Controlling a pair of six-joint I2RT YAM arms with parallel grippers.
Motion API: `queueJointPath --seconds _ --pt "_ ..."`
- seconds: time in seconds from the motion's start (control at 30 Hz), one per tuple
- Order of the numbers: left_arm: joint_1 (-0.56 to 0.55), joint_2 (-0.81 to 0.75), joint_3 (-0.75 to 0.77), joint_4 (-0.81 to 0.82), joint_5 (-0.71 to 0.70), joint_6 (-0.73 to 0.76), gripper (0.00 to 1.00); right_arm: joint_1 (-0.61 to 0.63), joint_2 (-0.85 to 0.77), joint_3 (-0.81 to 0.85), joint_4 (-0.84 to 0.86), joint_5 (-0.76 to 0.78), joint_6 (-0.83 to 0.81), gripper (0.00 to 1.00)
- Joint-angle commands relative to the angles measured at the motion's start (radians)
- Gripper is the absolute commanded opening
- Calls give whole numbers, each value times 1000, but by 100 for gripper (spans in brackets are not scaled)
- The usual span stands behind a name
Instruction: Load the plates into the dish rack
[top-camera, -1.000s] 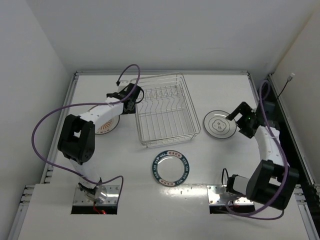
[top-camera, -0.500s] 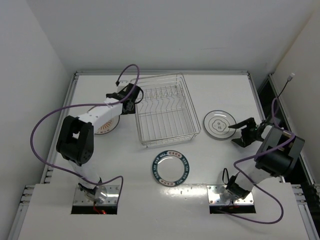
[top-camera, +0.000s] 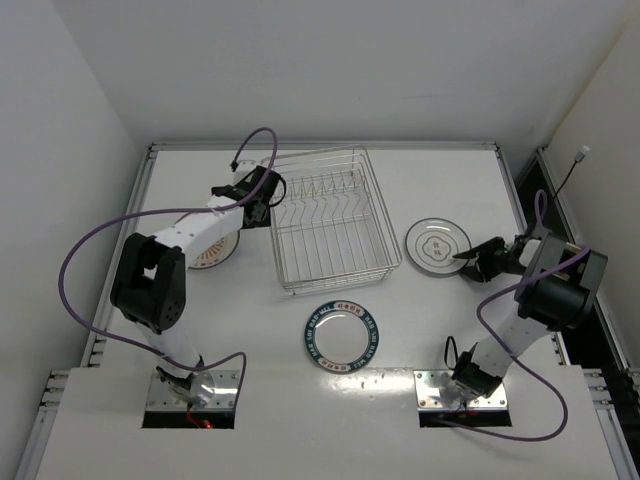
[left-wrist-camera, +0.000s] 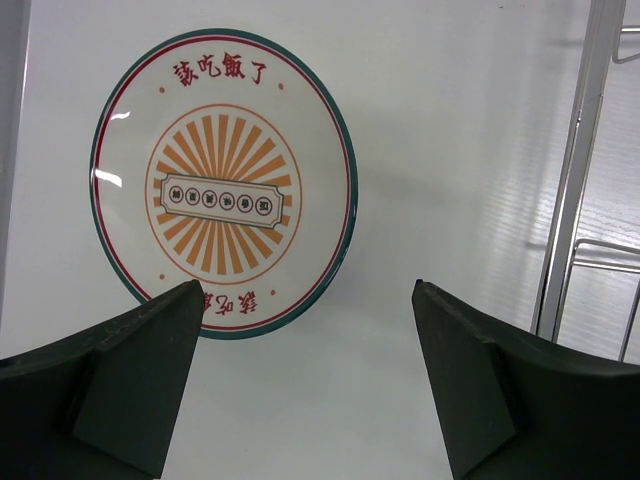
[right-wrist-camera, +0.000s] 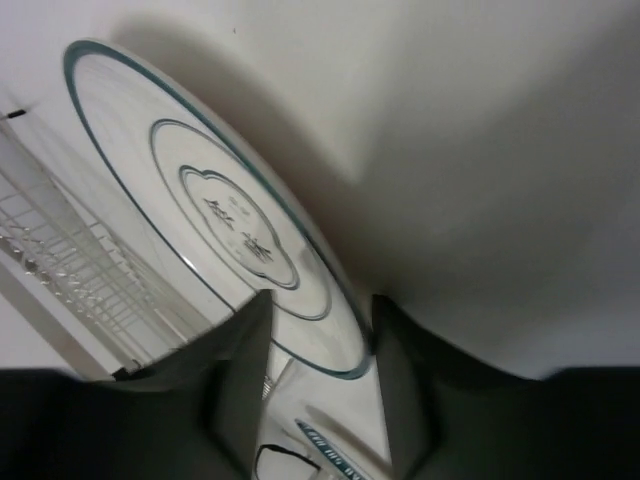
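The plain whitish plate (top-camera: 436, 246) lies right of the dish rack (top-camera: 325, 215). My right gripper (top-camera: 470, 259) is low at its right edge. In the right wrist view the fingers straddle the rim of that plate (right-wrist-camera: 230, 225), one over its face, one against its outer edge, and the gripper (right-wrist-camera: 322, 300) is still closing on it. The teal-rimmed plate (top-camera: 342, 335) lies in front of the rack. The orange sunburst plate (left-wrist-camera: 222, 180) lies left of the rack, partly under my left arm. My left gripper (left-wrist-camera: 308, 285) hangs open above bare table between that plate and the rack.
A rack side wire (left-wrist-camera: 575, 180) runs close to my left gripper's right finger. Rack wires (right-wrist-camera: 70, 250) and the teal-rimmed plate (right-wrist-camera: 330, 440) lie beyond the whitish plate. The table's raised right edge (top-camera: 520, 200) is close behind my right arm.
My right gripper dropped to the whitish plate's right edge and its fingers have partly closed from wide open around the rim. The left arm has stayed still.
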Motion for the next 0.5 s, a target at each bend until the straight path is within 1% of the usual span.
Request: queueJointPath --seconds 0.0,0.07,0.1,0.13,0.17,0.27,0.3,0.33,0.37,0.4,0.43,0.47 --pt "-6 -46 -4 18 2 3 83 36 23 56 37 25 1 33" --pt "-6 -46 -4 27 2 3 83 45 37 69 37 25 1 20" --pt "-6 -46 -4 27 11 3 83 45 37 69 37 25 10 8" --pt "-6 -35 -4 27 11 3 83 45 37 69 47 25 10 3" --pt "-6 -35 18 7 11 -8 83 45 26 60 47 25 10 0" --pt "-21 -24 74 -68 -42 -54 83 45 -76 60 18 60 -33 0" --pt "-22 -34 113 -86 -62 -71 83 45 -112 60 -12 86 -47 0" --pt "-49 -43 133 -108 -79 -121 83 45 -192 60 -23 95 -58 0" --pt "-60 -53 147 -123 -79 -143 83 59 -239 60 -23 96 -67 0" --pt "-72 -90 147 -123 -91 -163 83 68 -286 69 -41 132 -76 0" --pt "-103 -110 138 -123 -110 -224 83 91 -337 84 -63 149 -76 0" --pt "-123 -133 120 -123 -134 -252 83 103 -433 99 -77 172 -85 0"
